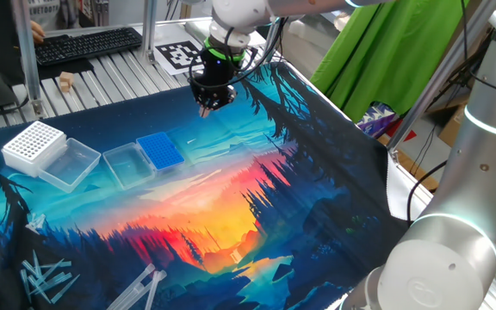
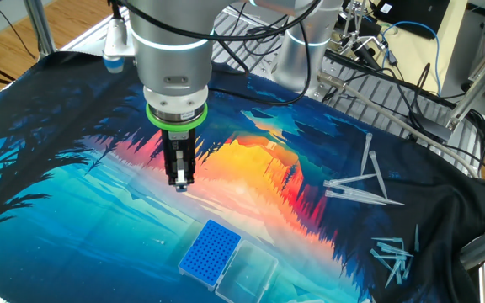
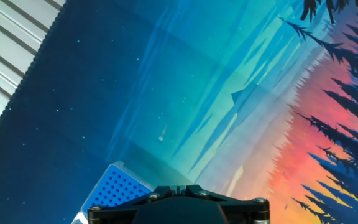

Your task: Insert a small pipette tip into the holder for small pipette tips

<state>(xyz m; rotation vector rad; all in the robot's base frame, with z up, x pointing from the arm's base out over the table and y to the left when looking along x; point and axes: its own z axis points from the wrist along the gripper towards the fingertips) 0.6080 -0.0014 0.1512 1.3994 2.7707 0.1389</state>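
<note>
Gripper found closed, jaws fully together, pointing straight down above the printed forest mat. Nothing can be made out between its fingertips in either fixed view; a sliver as fine as a tip could escape notice at this size, so an empty grip is the likely reading, not a certain one.

Small pipette tip: a tiny whitish fleck lies on the blue part of the mat in the hand view, apart from the fingers and ahead of the rack. It is probably the tip, though too small to confirm.

Holder for small pipette tips: the blue gridded rack sits on the mat with its clear lid folded open alongside, near the gripper but not under it. No tip is seen standing in its holes.

Other items: a bigger white gridded rack with its own clear lid stands further along; loose long tips and a cluster of shorter ones lie well apart on the mat.

Assessment: no part of the task appears complete. Picking up a tip, carrying it over the blue rack and seating it upright in a hole all remain.
</note>
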